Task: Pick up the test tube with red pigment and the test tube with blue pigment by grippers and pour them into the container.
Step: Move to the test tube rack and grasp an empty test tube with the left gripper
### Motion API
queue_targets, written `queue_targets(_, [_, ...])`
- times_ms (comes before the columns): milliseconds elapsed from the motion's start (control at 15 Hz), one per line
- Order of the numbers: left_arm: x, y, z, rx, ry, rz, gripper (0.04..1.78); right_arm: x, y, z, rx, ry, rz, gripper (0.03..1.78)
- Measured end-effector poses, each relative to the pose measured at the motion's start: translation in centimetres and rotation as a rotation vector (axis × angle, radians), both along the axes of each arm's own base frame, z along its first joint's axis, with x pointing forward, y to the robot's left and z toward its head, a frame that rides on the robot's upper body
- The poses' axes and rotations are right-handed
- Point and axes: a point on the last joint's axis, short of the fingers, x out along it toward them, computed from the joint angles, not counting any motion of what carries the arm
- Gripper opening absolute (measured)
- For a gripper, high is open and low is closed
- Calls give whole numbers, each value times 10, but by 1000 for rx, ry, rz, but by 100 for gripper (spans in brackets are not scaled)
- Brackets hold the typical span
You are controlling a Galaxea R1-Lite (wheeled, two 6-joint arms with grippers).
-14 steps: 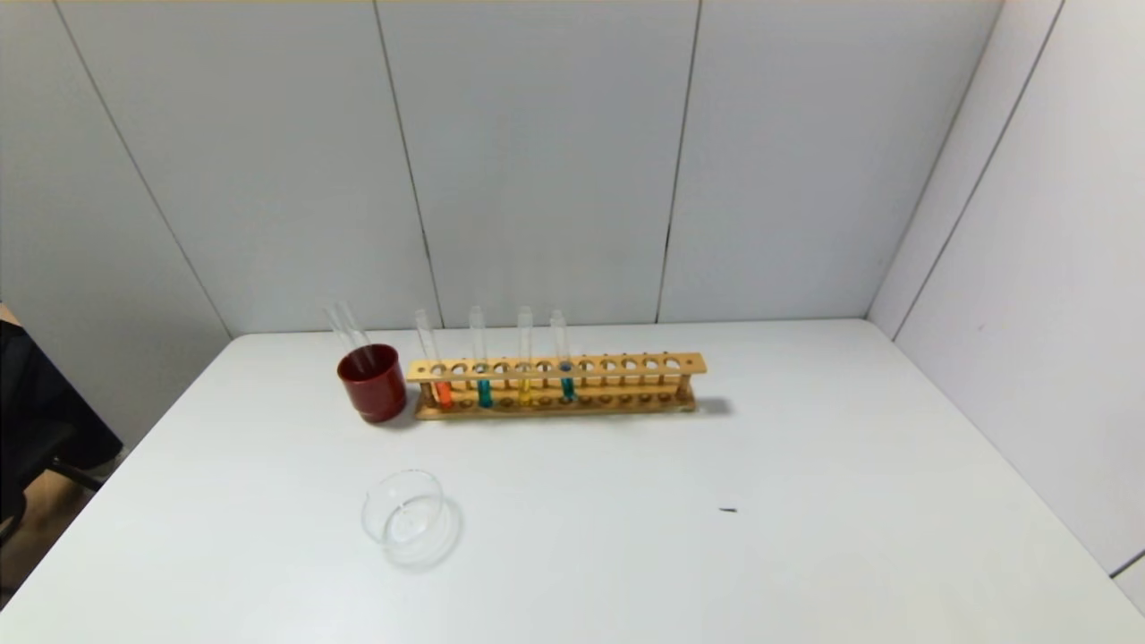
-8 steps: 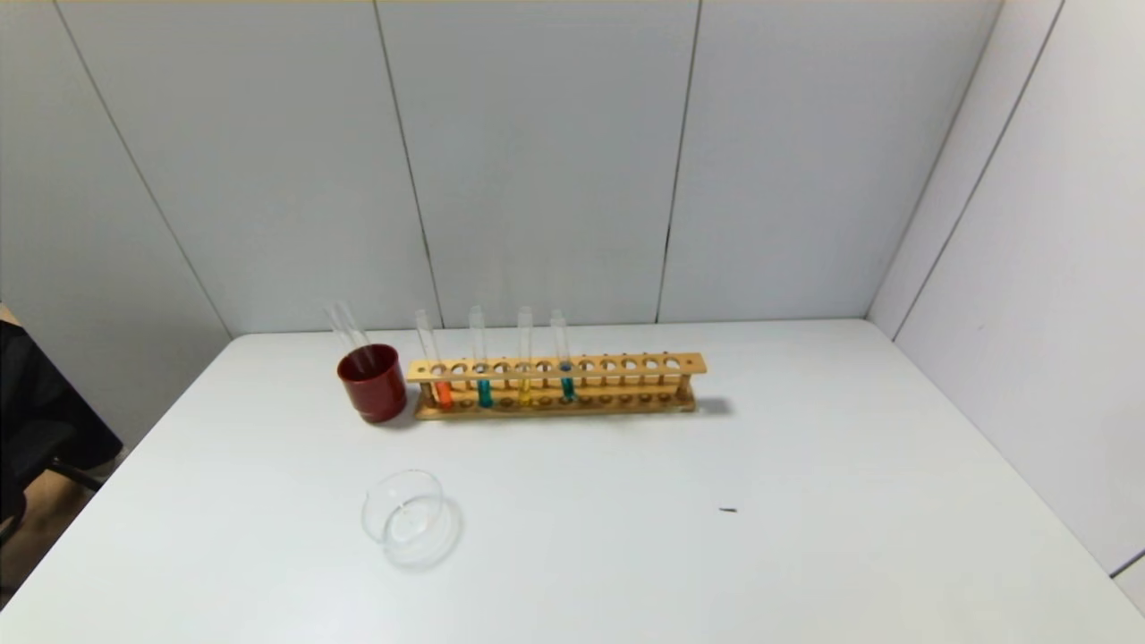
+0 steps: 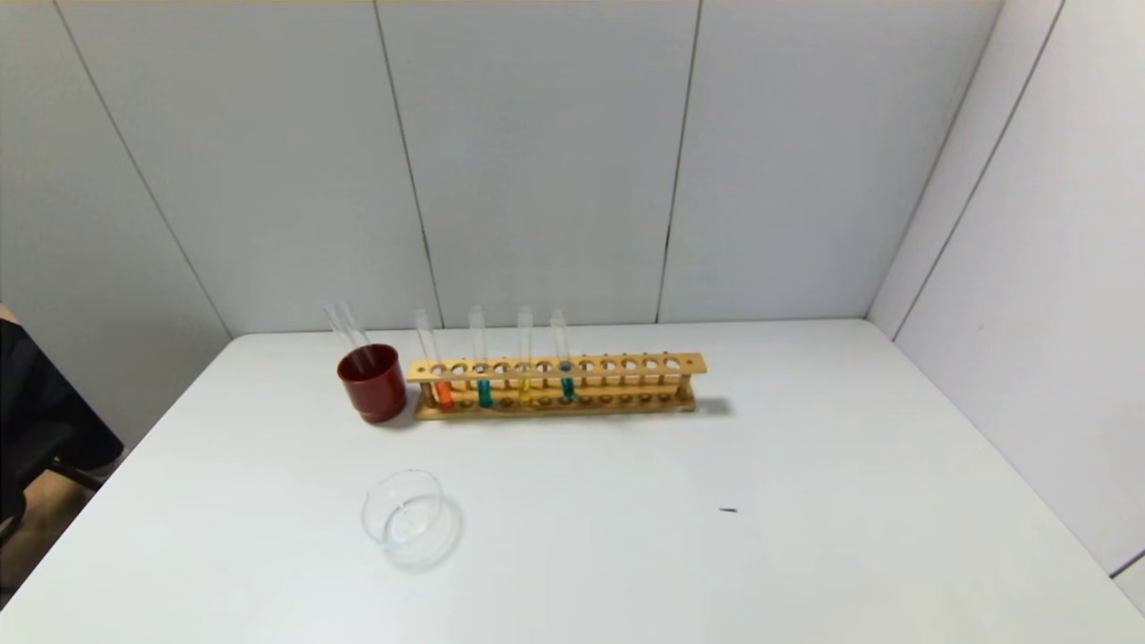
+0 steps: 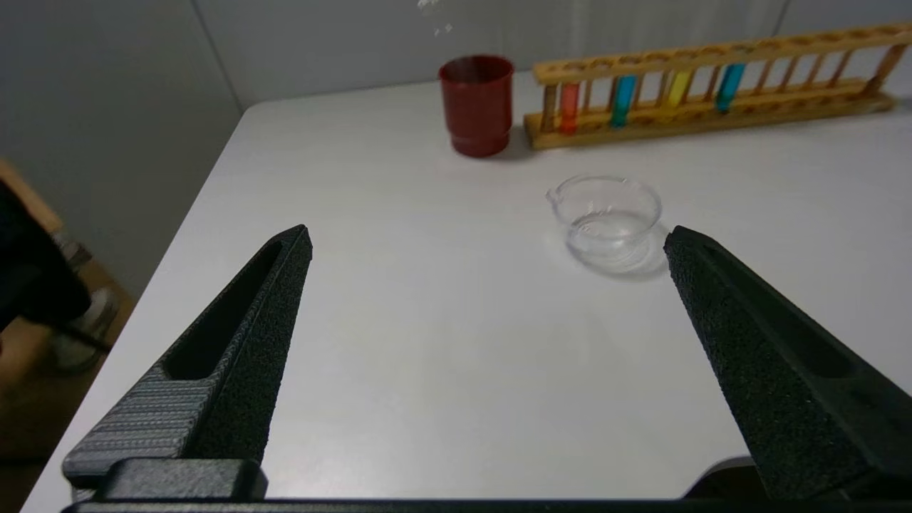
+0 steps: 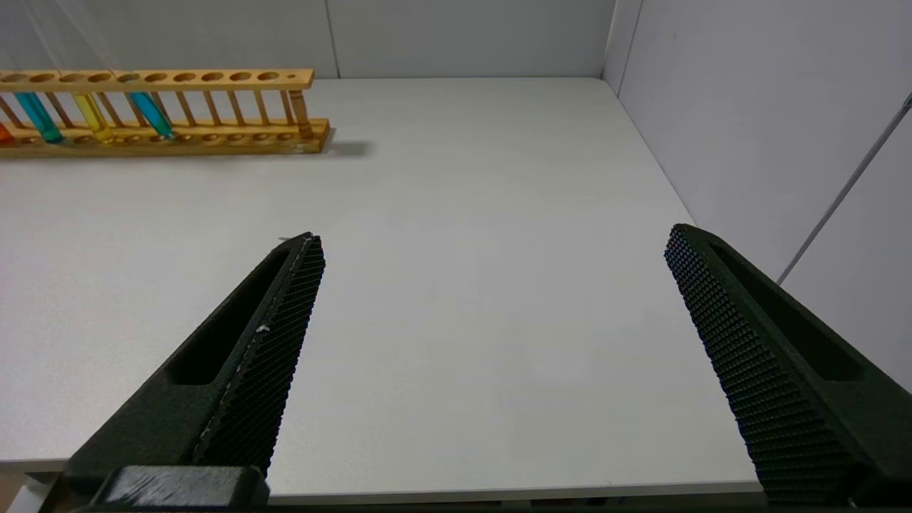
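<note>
A wooden rack [image 3: 626, 367] at the back of the table holds the red-pigment tube [image 3: 442, 392], two blue-pigment tubes [image 3: 484, 392] [image 3: 567, 387] and a yellow tube [image 3: 524, 390]. They also show in the left wrist view: red [image 4: 568, 107], blue [image 4: 624, 100] [image 4: 728, 87]. The clear glass container [image 3: 404, 517] stands empty at the front left, also in the left wrist view [image 4: 607, 217]. My left gripper [image 4: 488, 239] is open and empty over the table's front left. My right gripper [image 5: 495, 242] is open and empty over the front right. Neither shows in the head view.
A dark red cup [image 3: 372, 382] with empty glass tubes in it stands left of the rack. A small dark speck [image 3: 728, 510] lies on the white table. Grey walls close the back and the right side [image 3: 1029, 268].
</note>
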Motion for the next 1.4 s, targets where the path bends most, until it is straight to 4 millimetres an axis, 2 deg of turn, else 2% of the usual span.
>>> queue_targets(200, [-13, -1, 50, 1, -86, -37, 174, 0, 0, 0, 0, 0, 0, 175])
queue_targets(333, [-27, -1, 99, 7, -122, -33, 174, 0, 0, 0, 0, 0, 0, 175])
queue_targets(467, [-32, -1, 144, 17, -101, -33, 174, 0, 0, 0, 0, 0, 0, 175])
queue_targets(600, [-16, -1, 188, 24, -48, -42, 174, 0, 0, 0, -1, 0, 0, 175])
queue_targets(800, [36, -3, 238, 24, 16, -100, 174, 0, 0, 0, 0, 0, 0, 175])
queue_targets(933, [80, -3, 253, 17, 45, -166, 174, 0, 0, 0, 0, 0, 0, 175])
queue_targets(1133, [143, -7, 256, -26, 76, -251, 174, 0, 0, 0, -1, 0, 0, 175])
queue_targets(1267, [183, -16, 244, -49, 105, -302, 174, 0, 0, 0, 0, 0, 0, 175])
queue_targets(1400, [216, -23, 221, -57, 142, -326, 174, 0, 0, 0, 0, 0, 0, 175])
